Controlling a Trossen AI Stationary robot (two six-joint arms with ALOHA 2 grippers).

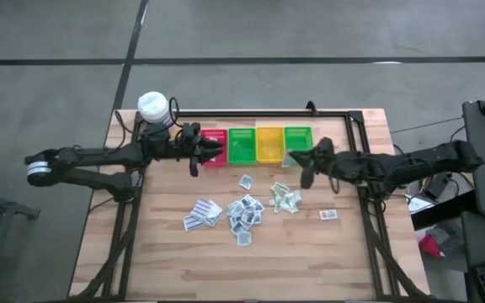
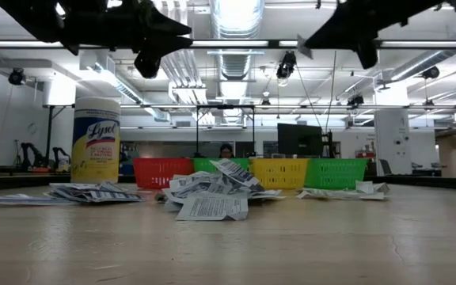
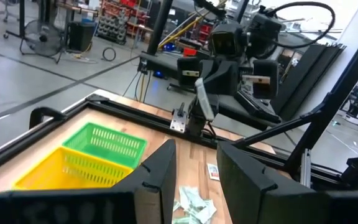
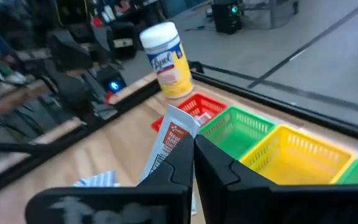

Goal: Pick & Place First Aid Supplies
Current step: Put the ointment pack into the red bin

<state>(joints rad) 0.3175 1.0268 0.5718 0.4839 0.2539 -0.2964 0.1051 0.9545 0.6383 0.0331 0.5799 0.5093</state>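
I see the right end effector [image 4: 193, 163] clamped together on one white packet [image 4: 171, 142] with red print, held in the air above the desk [image 1: 175, 252] near the row of bins. The left end effector [image 1: 211, 150] hangs over the red bin [image 1: 215, 156], its fingers [image 3: 157, 177] apart and holding nothing. The remaining first aid supplies [image 1: 244, 211] lie scattered in loose heaps on the desk in front of the bins, with one sachet [image 1: 327, 215] apart toward the right. The yellow bottle [image 1: 152, 109] stands at the back left corner.
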